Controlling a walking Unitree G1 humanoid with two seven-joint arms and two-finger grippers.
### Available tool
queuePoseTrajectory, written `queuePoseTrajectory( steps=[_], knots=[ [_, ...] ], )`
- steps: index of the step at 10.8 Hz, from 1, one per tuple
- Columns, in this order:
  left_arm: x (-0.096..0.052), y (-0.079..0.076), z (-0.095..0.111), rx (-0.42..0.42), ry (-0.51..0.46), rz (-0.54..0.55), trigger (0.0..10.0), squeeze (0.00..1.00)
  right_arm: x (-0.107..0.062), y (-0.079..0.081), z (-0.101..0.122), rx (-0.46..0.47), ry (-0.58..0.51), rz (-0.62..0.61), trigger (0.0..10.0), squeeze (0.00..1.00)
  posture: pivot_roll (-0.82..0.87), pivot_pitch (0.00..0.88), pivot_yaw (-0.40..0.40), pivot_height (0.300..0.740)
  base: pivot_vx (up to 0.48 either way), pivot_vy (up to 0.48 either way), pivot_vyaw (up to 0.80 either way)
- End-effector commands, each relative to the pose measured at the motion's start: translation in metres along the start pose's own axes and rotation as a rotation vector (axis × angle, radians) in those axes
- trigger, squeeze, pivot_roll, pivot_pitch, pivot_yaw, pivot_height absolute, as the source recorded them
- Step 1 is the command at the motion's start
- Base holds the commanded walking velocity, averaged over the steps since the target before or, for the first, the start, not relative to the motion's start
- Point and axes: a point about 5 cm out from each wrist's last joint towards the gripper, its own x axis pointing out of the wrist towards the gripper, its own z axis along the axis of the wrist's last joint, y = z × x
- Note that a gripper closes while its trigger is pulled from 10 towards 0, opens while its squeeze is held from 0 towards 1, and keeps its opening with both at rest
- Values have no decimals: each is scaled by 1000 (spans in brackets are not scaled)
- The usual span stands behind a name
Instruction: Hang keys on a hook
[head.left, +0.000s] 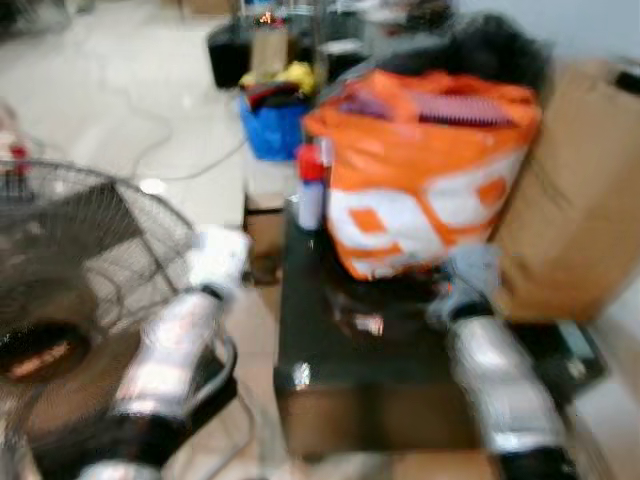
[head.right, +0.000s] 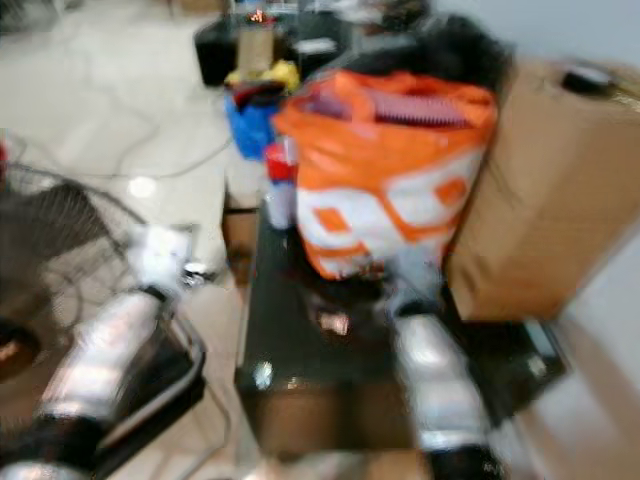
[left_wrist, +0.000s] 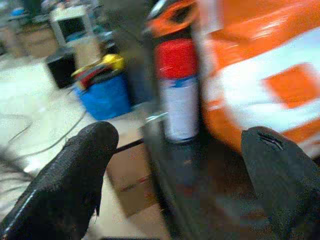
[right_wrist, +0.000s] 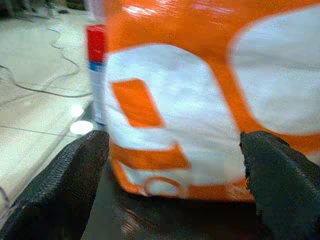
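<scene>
Orange and white bag (head.left: 420, 190): white printed shapes, too blurred to read.
Red-capped spray can (left_wrist: 177, 90): label blurred, no words legible.
Readable text: none.

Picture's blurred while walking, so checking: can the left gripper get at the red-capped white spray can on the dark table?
Probably yes. The left gripper is open and faces the red-capped white spray can, with nothing between them. The orange and white bag stands close beside it, so finger room there looks tight.
</scene>
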Motion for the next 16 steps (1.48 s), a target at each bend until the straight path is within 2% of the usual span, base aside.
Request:
queuePoseTrajectory(
  steps=[1, 5, 7, 8, 9, 10, 11, 13, 15, 16],
  knots=[
    [2, -10, 5, 0, -20, -31, 10000, 349, -1, -13, 0, -10, -1, -39, 10000, 1000, -14, 0, -8, 740, 349, 0, 0],
    [-5, -8, -4, 10, 19, -17, 10000, 322, -1, -16, -7, -18, 75, -24, 10000, 1000, -22, 0, -35, 740, 259, 0, 0],
    [-3, -10, -7, 75, 30, -82, 10000, 306, -2, -25, -22, -77, 206, -14, 10000, 1000, -22, 0, -54, 740, 0, 0, 0],
    [1, -14, -8, 120, 35, -147, 10000, 310, -2, -26, -26, -96, 230, 5, 10000, 651, -20, 0, -63, 740, 0, 0, 0],
    [6, -18, -10, 164, 49, -212, 10000, 306, 0, -26, -27, -108, 239, 26, 10000, 0, -22, 0, -69, 740, 0, 0, 0],
    [10, -22, -12, 177, 68, -272, 10000, 302, 1, -25, -26, -103, 247, 41, 10000, 0, -24, 0, -71, 740, 0, 0, 0],
    [14, -32, -18, 197, 111, -376, 10000, 306, 3, -25, -27, -127, 272, 84, 10000, 0, -25, 0, -73, 740, 0, 0, 0],
    [17, -51, -35, 217, 217, -573, 10000, 310, 1, -19, -39, -188, 354, 245, 10000, 0, -52, 0, -65, 740, 0, 0, 0],
    [10, -67, -47, 266, 301, -723, 10000, 302, -2, -9, -57, -226, 417, 355, 10000, 0, -89, 0, -45, 740, 0, 0, 0],
    [7, -68, -52, 273, 344, -738, 10000, 306, -3, -4, -61, -233, 420, 404, 10000, 0, -96, 0, -47, 740, 0, 0, 0]
  ],
)
